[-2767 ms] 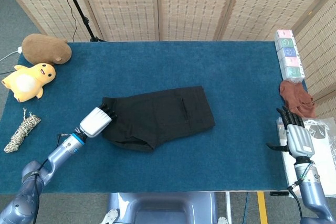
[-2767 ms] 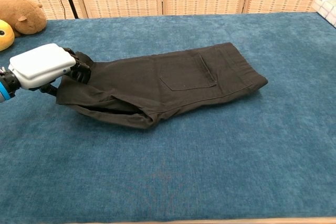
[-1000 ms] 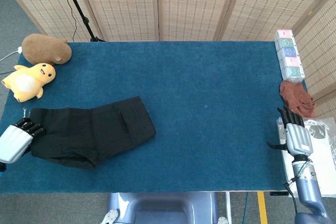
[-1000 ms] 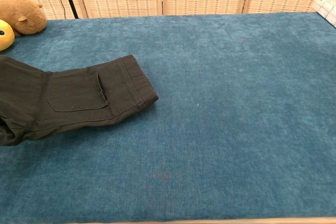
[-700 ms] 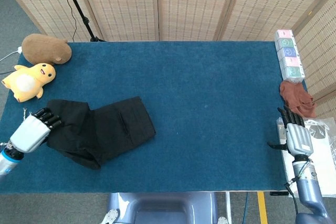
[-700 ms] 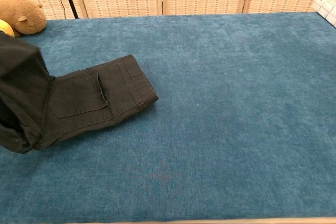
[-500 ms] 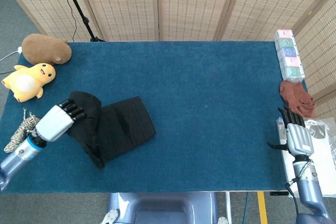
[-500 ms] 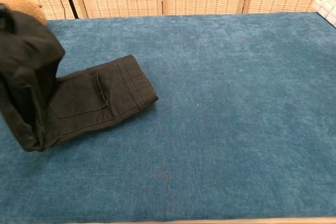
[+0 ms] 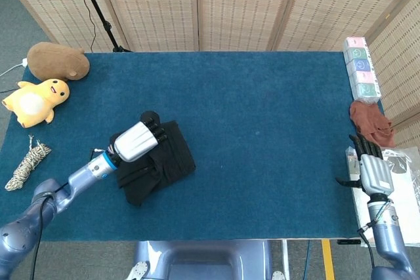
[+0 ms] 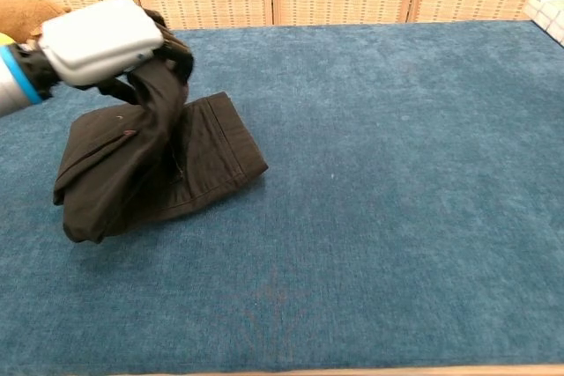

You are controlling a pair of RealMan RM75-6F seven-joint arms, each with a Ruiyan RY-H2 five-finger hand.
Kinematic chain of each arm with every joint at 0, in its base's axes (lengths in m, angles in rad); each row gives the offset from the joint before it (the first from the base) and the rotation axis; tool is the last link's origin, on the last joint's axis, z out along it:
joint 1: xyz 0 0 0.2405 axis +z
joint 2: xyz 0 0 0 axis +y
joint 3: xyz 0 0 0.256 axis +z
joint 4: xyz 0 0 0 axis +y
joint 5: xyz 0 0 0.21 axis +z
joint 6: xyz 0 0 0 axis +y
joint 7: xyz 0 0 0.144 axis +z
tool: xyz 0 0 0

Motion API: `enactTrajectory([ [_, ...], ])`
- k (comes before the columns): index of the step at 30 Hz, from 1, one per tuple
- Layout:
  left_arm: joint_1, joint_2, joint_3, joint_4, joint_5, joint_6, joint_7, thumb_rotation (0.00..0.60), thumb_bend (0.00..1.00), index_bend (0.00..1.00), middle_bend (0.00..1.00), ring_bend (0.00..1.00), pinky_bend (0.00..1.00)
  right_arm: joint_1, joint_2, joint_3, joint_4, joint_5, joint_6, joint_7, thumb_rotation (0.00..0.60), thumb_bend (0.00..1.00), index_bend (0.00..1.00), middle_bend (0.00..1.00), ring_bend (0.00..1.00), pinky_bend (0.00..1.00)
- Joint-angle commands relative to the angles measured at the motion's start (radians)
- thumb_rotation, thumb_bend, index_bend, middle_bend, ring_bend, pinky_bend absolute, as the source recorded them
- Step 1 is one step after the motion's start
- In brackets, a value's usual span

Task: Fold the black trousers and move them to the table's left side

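The black trousers point(image 9: 161, 162) lie on the blue table point(image 9: 262, 129) left of centre, one end doubled over the other. My left hand point(image 9: 136, 141) grips that lifted end above the rest of the cloth. In the chest view the left hand point(image 10: 97, 40) holds the fabric raised, and the trousers point(image 10: 207, 151) sag beneath it to the table. My right hand point(image 9: 367, 168) hovers off the table's right edge, fingers extended, holding nothing.
A brown plush point(image 9: 58, 61) and a yellow duck plush point(image 9: 34, 101) sit at the far left corner. A coiled rope point(image 9: 27, 164) lies near the left edge. Tissue packs point(image 9: 361, 69) and a brown cloth point(image 9: 371, 122) are at the right edge.
My left hand dragged the trousers to the left side, then lifted their left end and carried it rightward over the rest. The right hand stayed still.
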Motion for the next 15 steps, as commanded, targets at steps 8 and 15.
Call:
enactTrajectory([
  [8, -0.099, -0.112, -0.009, 0.04, 0.013, -0.116, 0.135, 0.6, 0.54, 0.66, 0.63, 0.54, 0.42, -0.001, 0.007, 0.002, 0.0, 0.002, -0.008, 0.02, 0.6, 0.0, 0.01, 0.0, 0.0, 0.0],
  [15, -0.117, -0.162, -0.017, 0.043, -0.008, -0.193, 0.169, 0.6, 0.5, 0.31, 0.3, 0.3, 0.36, -0.005, 0.017, 0.003, -0.009, -0.005, -0.004, 0.035, 0.6, 0.0, 0.01, 0.0, 0.0, 0.0],
])
